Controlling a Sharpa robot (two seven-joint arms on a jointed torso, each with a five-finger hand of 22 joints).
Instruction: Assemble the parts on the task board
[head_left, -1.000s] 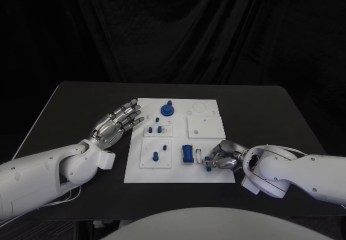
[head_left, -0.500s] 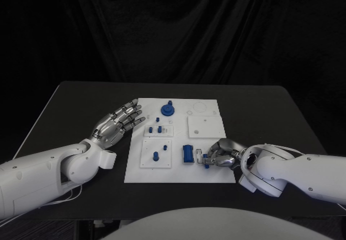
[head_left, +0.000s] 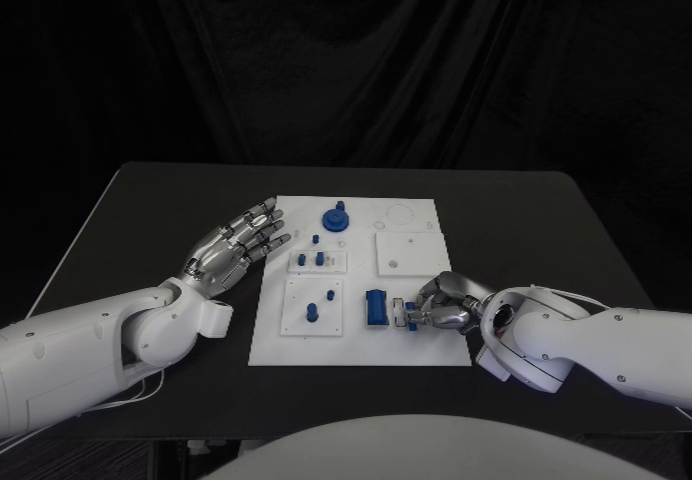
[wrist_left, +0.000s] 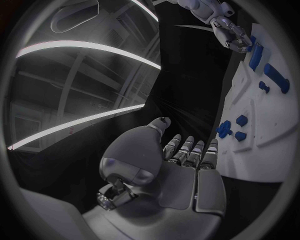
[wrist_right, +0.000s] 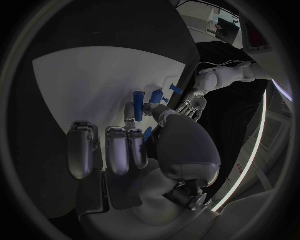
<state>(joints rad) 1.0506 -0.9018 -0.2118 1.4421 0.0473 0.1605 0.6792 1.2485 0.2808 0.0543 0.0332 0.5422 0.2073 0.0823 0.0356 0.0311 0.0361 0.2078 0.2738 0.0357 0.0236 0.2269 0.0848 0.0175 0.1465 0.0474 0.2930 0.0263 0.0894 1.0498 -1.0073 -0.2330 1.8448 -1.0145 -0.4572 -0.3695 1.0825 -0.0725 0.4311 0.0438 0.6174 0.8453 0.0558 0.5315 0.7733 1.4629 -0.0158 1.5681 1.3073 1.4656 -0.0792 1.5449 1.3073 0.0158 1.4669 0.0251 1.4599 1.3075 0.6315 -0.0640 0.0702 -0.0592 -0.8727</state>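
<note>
Both arms are covered with smooth white shells of rounded shape, thick at the forearm and narrower near the wrist. A thin white cable runs under the left arm (head_left: 87, 345), and another one loops over the right arm (head_left: 591, 335). A small white block sits at the left wrist. The left robot hand (head_left: 231, 248) is of silver metal with dark fingertips; the right robot hand (head_left: 444, 308) is silver too. From near, the palms look grey and glossy, with segmented fingers and small dark parts at the base of the thumb.
</note>
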